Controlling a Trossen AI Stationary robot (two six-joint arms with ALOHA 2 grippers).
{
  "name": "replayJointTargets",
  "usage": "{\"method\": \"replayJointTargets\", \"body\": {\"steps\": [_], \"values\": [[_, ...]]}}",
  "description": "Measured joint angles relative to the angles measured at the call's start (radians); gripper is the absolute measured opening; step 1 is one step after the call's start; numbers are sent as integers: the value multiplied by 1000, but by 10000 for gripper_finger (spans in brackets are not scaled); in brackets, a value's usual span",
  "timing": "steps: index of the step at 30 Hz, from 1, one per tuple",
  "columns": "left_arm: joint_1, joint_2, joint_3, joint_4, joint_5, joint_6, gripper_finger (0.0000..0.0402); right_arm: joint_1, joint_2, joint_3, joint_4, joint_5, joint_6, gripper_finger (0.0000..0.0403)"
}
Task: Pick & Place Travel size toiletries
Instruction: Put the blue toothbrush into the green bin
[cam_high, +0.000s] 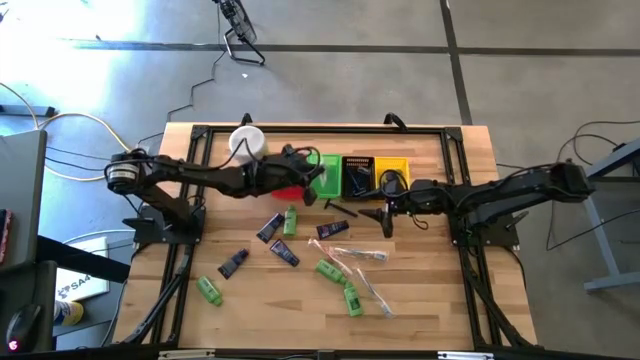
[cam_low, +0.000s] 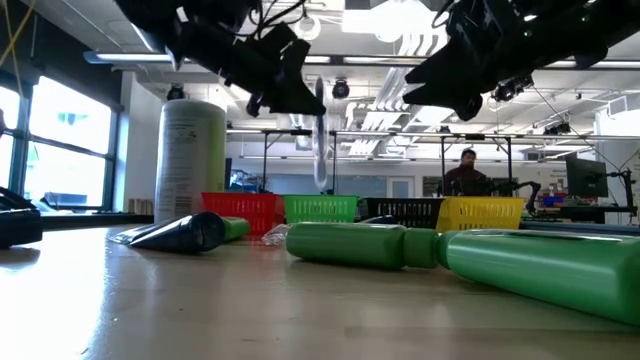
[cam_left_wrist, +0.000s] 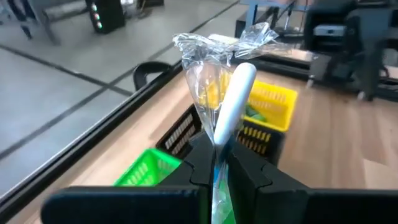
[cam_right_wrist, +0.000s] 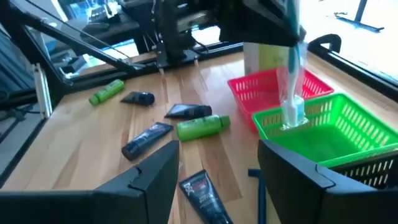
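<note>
Two grippers: left over the baskets, right just beside the yellow basket.
Left fingers: closed on a clear-wrapped stick, pinching its upper end; the white stick and crinkled wrap stand out past the fingertips.
Stick's place: it hangs from the left fingers with its tip over the green basket, the red basket alongside.
Right fingers: part open, holding nothing.
Ahead of the right fingers: a green bottle and dark tubes lying on the table, apart from both fingers.
</note>
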Motion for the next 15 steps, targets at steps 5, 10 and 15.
{"method": "replayJointTargets", "body": {"steps": [5,10,15], "values": [[22,0,0,-2,1,123,19,0,3,0,-2,0,0,210],[18,0,0,-25,7,262,19,0,3,0,-3,0,-2,210],[19,28,-1,-34,35,341,19,0,3,0,-4,0,-3,210]]}}
